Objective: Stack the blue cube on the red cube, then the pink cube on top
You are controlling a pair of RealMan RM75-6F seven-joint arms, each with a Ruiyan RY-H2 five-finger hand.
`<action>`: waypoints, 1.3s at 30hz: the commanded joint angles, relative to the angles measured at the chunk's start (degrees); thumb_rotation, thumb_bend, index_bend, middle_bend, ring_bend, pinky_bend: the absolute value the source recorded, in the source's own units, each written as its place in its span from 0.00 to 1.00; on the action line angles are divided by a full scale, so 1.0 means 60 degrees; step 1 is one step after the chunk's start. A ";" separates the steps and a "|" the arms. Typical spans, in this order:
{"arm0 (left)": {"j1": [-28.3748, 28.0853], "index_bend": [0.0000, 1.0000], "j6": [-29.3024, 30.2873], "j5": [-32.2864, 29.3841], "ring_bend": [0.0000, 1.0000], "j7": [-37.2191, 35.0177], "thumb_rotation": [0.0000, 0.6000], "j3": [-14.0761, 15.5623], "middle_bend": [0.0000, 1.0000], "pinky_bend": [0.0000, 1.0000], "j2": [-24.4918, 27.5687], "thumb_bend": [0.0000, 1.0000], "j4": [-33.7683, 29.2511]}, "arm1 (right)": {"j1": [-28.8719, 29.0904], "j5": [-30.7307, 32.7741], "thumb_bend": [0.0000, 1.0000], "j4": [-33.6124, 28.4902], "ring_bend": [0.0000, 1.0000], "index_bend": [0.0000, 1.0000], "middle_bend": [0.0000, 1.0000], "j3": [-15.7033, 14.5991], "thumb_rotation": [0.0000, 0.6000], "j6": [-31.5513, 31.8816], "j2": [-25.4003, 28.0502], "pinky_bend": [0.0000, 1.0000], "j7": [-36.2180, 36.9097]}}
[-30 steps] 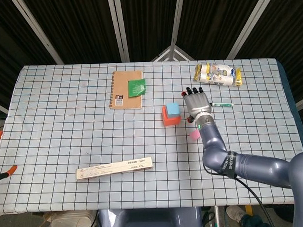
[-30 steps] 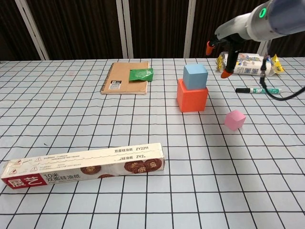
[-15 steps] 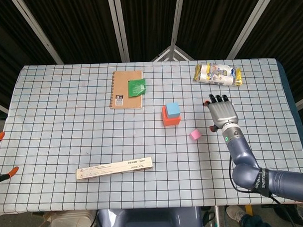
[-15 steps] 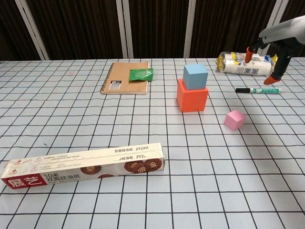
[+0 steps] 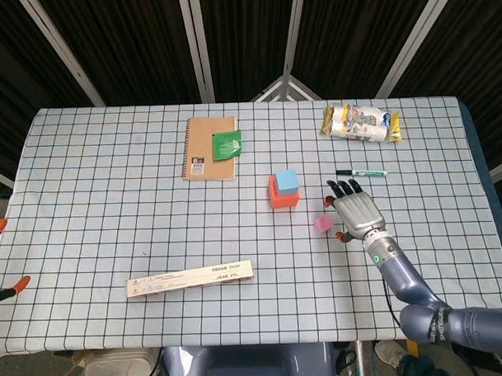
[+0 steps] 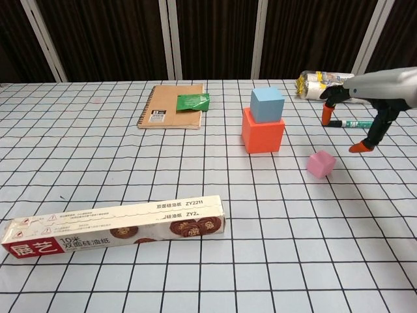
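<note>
Blue cube (image 5: 286, 181) sits on red cube (image 5: 282, 195); my right hand (image 5: 356, 212), released w/ fingers spread, has swung back just right of pink cube (image 5: 322, 223) for pickup.

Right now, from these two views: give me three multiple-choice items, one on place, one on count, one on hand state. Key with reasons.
1. Where is the blue cube?
A. on the notebook
B. on the red cube
C. on the table by the marker

2. How many cubes are in view?
A. two
B. three
C. four

3. What does the right hand hold?
A. the pink cube
B. the marker
C. nothing

Key:
1 B: the blue cube sits on the red cube.
2 B: those two plus the pink cube.
3 C: the right hand has its fingers spread beside the pink cube, holding nothing.
</note>
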 commanded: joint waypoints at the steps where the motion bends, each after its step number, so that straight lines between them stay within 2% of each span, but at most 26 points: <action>1: 0.0012 0.05 0.0040 -0.0030 0.00 0.0088 1.00 -0.0011 0.00 0.00 -0.0036 0.11 -0.0020 | -0.0352 -0.0739 0.31 0.0799 0.01 0.32 0.00 -0.0088 1.00 -0.0339 -0.0468 0.00 0.0654; 18: -0.0031 0.05 0.0046 -0.0338 0.00 0.0696 1.00 -0.0133 0.00 0.00 -0.0249 0.11 -0.0095 | -0.0515 -0.1656 0.31 0.2808 0.01 0.33 0.00 0.0161 1.00 -0.1631 -0.1445 0.00 0.1836; 39: -0.0033 0.05 0.0048 -0.0489 0.00 0.0929 1.00 -0.0175 0.00 0.00 -0.0327 0.11 -0.0145 | -0.0480 -0.2480 0.31 0.3739 0.01 0.42 0.00 0.0565 1.00 -0.2240 -0.2034 0.00 0.2577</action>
